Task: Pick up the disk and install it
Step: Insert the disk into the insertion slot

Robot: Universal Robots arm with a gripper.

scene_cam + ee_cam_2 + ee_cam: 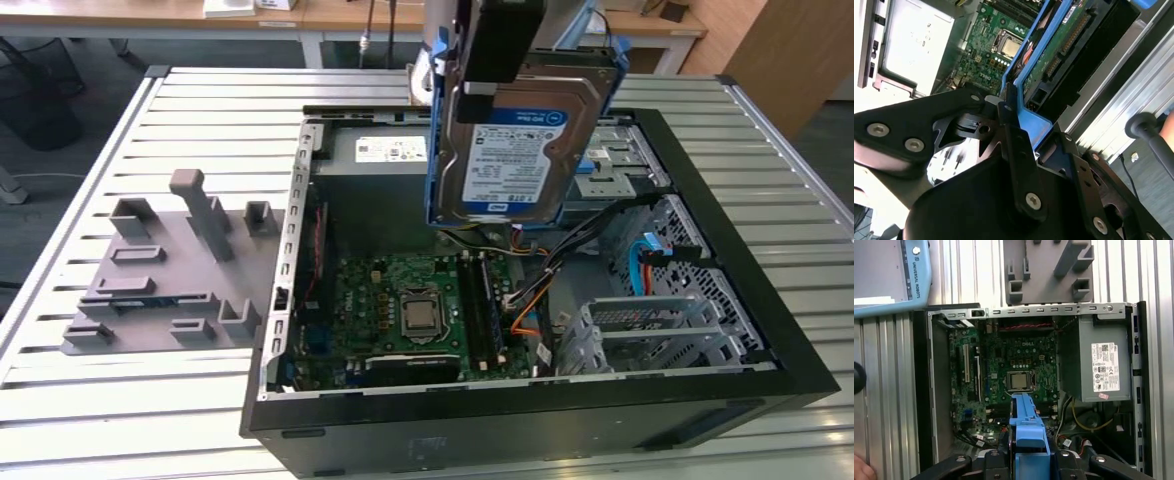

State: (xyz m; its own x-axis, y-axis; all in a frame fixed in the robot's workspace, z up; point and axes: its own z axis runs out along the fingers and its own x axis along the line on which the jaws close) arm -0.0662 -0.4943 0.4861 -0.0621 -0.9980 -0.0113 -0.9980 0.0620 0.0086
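Note:
The disk [525,150], a silver hard drive with a white-and-blue label and a blue carrier frame, hangs upright in the air over the open computer case [747,300]. My gripper [497,75] is shut on its upper edge, label facing the exterior camera. In both wrist views the black fingers [1009,125] clamp the blue carrier frame [1029,125], and the disk [1026,422] shows edge-on above the motherboard [1019,365]. The disk is well above the case and touches nothing in it.
In the case lie the grey power supply [380,160], the motherboard [414,310], loose cables [534,300], a metal drive cage [661,325] and a bay with blue parts [621,160]. A grey fixture plate [167,275] sits at the exterior view's left. A hand [861,471] shows beside the case.

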